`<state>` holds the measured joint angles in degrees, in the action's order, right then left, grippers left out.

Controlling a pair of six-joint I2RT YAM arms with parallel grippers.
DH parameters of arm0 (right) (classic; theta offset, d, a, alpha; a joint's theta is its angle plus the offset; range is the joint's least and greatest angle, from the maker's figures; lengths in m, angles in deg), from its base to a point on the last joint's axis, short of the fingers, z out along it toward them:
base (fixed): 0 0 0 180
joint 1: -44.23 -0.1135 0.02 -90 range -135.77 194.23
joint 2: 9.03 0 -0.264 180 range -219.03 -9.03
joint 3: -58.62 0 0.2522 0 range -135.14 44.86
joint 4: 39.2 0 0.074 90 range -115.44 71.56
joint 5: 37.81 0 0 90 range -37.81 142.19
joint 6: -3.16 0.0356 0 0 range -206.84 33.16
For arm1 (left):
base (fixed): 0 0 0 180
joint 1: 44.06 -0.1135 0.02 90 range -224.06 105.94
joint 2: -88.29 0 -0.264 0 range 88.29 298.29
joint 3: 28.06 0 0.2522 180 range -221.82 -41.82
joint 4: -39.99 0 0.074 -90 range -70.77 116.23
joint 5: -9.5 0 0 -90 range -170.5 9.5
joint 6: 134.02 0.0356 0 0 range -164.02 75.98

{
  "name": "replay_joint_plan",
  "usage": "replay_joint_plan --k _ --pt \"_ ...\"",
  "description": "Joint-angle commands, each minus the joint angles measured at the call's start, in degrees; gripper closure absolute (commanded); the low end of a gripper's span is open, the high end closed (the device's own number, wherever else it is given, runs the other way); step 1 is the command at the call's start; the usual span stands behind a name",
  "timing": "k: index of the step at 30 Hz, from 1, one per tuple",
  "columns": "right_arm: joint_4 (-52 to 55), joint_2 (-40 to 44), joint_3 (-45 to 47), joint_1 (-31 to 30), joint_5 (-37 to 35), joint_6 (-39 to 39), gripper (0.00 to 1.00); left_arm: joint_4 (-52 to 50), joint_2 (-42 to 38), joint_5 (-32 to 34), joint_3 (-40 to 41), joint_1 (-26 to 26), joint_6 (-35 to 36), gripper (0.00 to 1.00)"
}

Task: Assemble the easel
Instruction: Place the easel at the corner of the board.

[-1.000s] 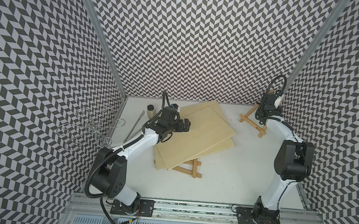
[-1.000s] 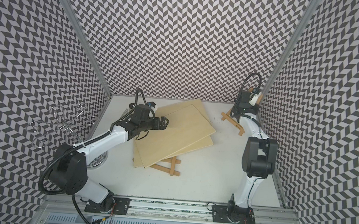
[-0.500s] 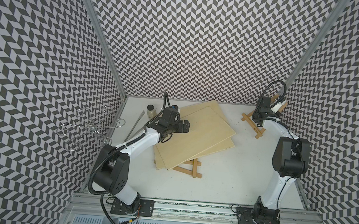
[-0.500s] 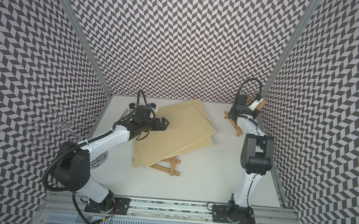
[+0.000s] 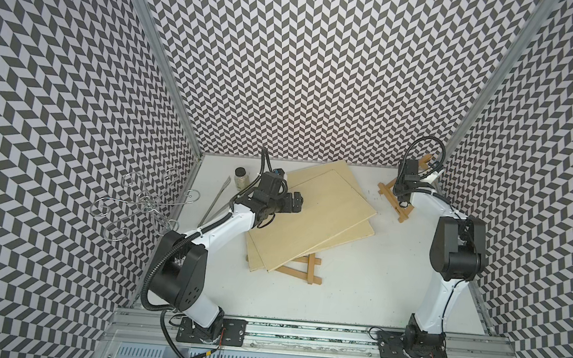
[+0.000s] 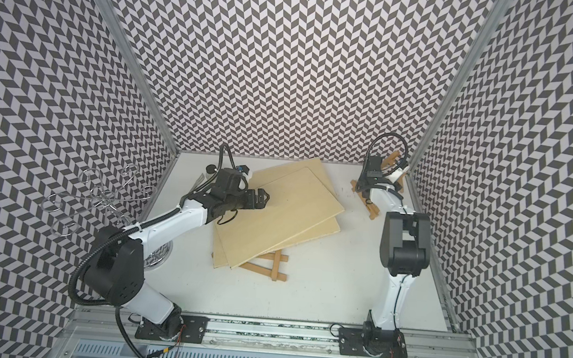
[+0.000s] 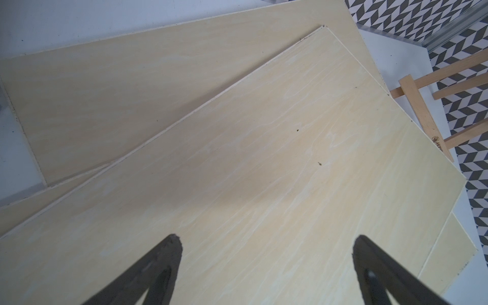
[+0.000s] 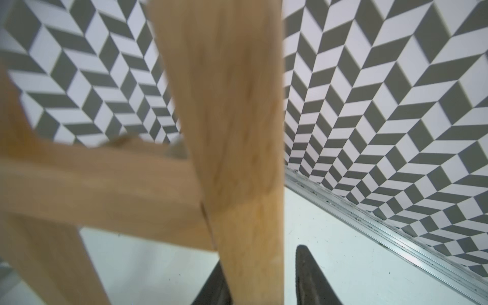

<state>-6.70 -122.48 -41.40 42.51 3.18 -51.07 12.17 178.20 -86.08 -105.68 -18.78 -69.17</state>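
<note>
While part-open around a squared blond easel leg (image 8: 237,158), right gripper (image 8: 260,256); left gripper (image 7: 266,237) wide, empty over smooth plywood (image 7: 264,158).

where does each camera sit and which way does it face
Top views: high over the front rail, looking down and back across the table; left arm and right arm show.
Left wrist: on the left arm, looking down past the open left gripper at the stacked boards.
Right wrist: on the right arm, facing the easel frame and wall; right gripper shows.
Shared: left wrist also catches that easel frame.
</note>
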Motion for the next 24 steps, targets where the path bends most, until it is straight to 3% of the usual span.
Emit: replay_joint_plan --k 1,3,6,13,17,19,21,24 --pt "2.46 1.08 0.91 -0.21 6.81 3.11 0.41 -0.67 -0.17 1.28 -1.37 -0.6 0.36 0.01" --pt "4.89 2.89 1.17 -0.26 9.73 4.47 0.28 -1.05 -0.15 1.88 -1.19 -1.08 -0.09 0.01" --pt "5.73 7.0 4.35 -0.53 12.32 4.97 0.19 -1.53 0.17 2.17 -0.91 -1.94 -0.76 0.01" --pt "5.29 20.91 14.96 -2.55 16.78 5.64 0.19 -3.54 -0.19 2.81 -0.19 -3.52 -2.41 0.01" --pt "4.18 27.76 18.6 -6.79 20.06 1.88 0.2 -5.47 -0.89 3.66 0.74 -4.25 -3.01 0.01" --pt "-0.06 29.93 20.93 -9.43 26.2 -2.02 0.21 -6.76 -1.37 5.16 1.26 -4.57 -3.34 0.01" --pt "-5.29 30.49 23.13 -11.09 37.12 -6.57 0.21 -8.04 -2.27 6.51 2.12 -5.7 -3.91 0.01" --pt "-9.33 29.21 25.09 -11.36 49.94 -7.04 0.21 -8.44 -4.07 7.32 4.25 -8.2 -4.31 0.01"
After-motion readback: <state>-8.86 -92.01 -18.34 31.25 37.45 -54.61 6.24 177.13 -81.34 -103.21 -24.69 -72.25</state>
